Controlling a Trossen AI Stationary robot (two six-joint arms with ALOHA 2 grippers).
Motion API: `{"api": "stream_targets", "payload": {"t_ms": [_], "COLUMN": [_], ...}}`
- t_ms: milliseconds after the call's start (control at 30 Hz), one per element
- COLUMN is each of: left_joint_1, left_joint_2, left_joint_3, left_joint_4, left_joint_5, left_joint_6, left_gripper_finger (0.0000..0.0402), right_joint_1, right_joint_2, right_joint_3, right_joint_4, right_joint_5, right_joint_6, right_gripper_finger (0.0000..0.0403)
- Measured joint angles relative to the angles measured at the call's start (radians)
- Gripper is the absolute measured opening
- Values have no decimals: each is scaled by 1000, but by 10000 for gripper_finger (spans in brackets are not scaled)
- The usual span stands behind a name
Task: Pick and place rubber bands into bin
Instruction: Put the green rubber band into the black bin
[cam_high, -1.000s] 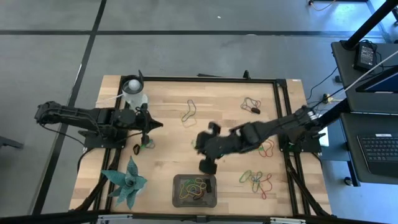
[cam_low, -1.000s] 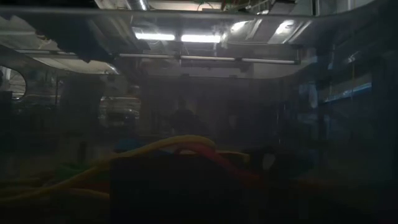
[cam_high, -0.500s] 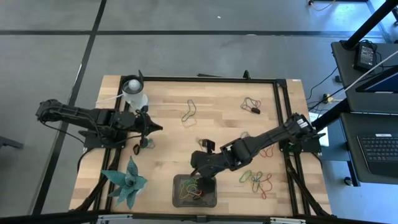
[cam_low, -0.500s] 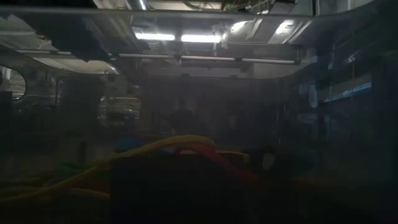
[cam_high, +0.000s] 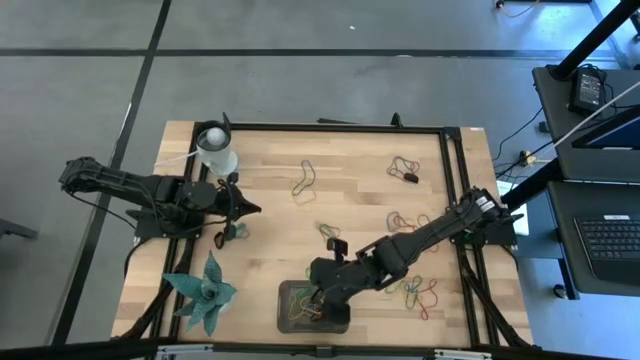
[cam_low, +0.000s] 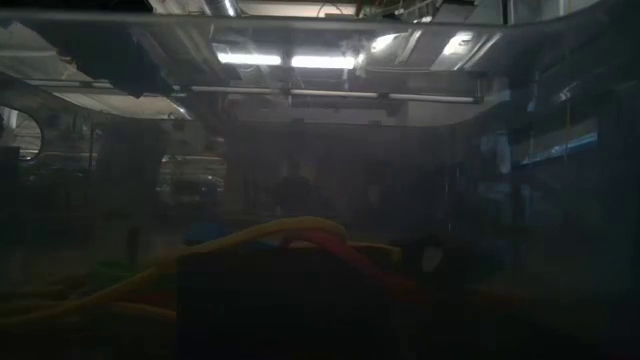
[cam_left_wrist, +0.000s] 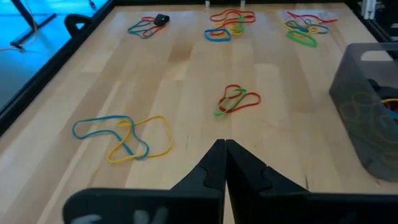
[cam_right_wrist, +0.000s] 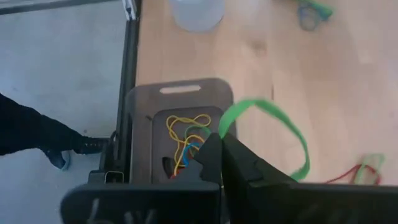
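The right arm has swung down from mid-table to the bin (cam_high: 313, 306) at the near edge of the wooden table (cam_high: 270, 215), grey floor around. The right gripper (cam_right_wrist: 221, 144), pinched shut, holds a green rubber band (cam_right_wrist: 292, 134) over it, seen best by its wrist camera. The left gripper (cam_high: 253, 207) waits closed and empty near the white cup (cam_high: 214, 146).

Both arms all dark/black, chunky segmented links with blocky joint housings. Left arm (cam_high: 140, 190) has a thin black cable looping off its base end. Right arm (cam_high: 420, 240) is the same build, with a lighter patch near its base link. Fingers (cam_left_wrist: 245, 171) are matte black, wedge-shaped, tapering to a point; a flat black crossbar sits behind them. Right arm's fingers (cam_right_wrist: 242, 165) are an identical black wedge pair.
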Motion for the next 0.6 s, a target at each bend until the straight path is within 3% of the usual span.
{"api": "stream_targets", "payload": {"t_ms": [600], "left_joint_1": [-2], "left_joint_2": [0], "left_joint_3": [0], "left_joint_4": [-10], "left_joint_5": [-7], "left_joint_6": [36], "left_gripper_finger": [2], "right_joint_1": [45], "right_joint_2": [242], "right_joint_3": [-1], "right_joint_4": [90], "right_joint_5": [-127], "right_joint_6": [198], "right_gripper_finger": [0]}}
